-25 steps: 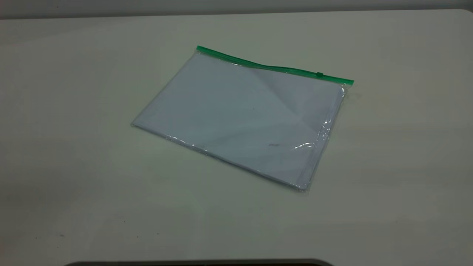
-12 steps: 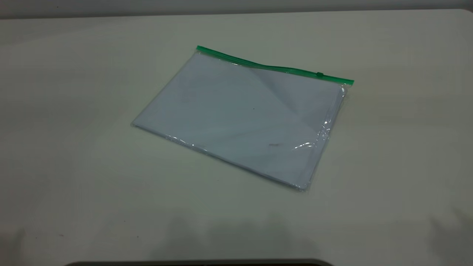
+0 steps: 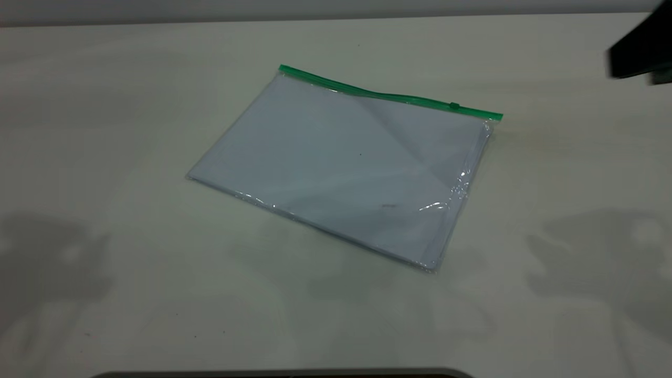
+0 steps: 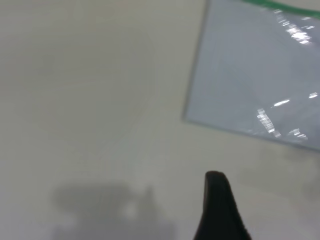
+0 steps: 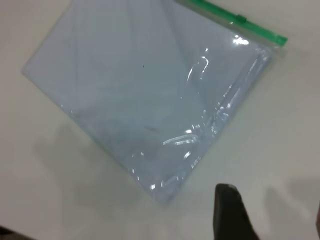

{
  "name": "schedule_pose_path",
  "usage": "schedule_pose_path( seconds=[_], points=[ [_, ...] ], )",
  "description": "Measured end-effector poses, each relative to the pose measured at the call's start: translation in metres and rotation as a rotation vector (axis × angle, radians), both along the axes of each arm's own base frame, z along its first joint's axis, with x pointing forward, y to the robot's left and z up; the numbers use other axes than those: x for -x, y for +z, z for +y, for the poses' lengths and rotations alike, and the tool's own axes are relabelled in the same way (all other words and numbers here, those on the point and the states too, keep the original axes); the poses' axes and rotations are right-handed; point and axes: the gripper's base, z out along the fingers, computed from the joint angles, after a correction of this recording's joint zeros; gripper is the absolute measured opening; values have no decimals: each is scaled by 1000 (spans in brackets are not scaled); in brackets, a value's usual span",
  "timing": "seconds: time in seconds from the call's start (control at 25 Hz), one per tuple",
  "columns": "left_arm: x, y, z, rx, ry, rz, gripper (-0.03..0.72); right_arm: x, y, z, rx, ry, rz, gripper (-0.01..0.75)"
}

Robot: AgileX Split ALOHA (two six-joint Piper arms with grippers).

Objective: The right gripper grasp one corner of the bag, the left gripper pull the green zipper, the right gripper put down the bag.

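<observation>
Lying flat at the table's (image 3: 105,131) centre, the bag (image 3: 346,168) is waiting untouched, its green zipper (image 3: 388,96) at twelve o'clock, while the right gripper (image 3: 638,50) is hovering at two o'clock, finger spacing impossible to tell, apparently approaching; next it needs to pinch a corner.

Soft, even light is falling from overhead, and the table (image 3: 105,131) is looking pale and dull. Broad grey shadows are lying at both near corners. Glare is streaking the bag (image 5: 145,95) just beyond the right gripper's finger (image 5: 231,215). The left gripper's finger (image 4: 220,210) is showing blurred, and a dark shape (image 3: 640,50) is smearing.
</observation>
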Motion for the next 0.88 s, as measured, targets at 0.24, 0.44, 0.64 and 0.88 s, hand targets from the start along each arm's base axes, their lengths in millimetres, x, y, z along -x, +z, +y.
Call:
schedule_pose_path(
  seconds=[0.24,0.44,0.64,0.88],
  points=[
    [-27,-14,-9,94,-70,5,555,-58,-55,7,-53,17,49,449],
    [-39,-22,-11,125,-92,-12,555,-104,-103,10,-117,93,82,444],
    [-45,-28,-11,128,-86,-9,555,-136,-141,2,-188,195,103,443],
    [-47,-30,-10,124,-79,-7,555,-164,-176,-4,-173,274,122,443]
  ],
)
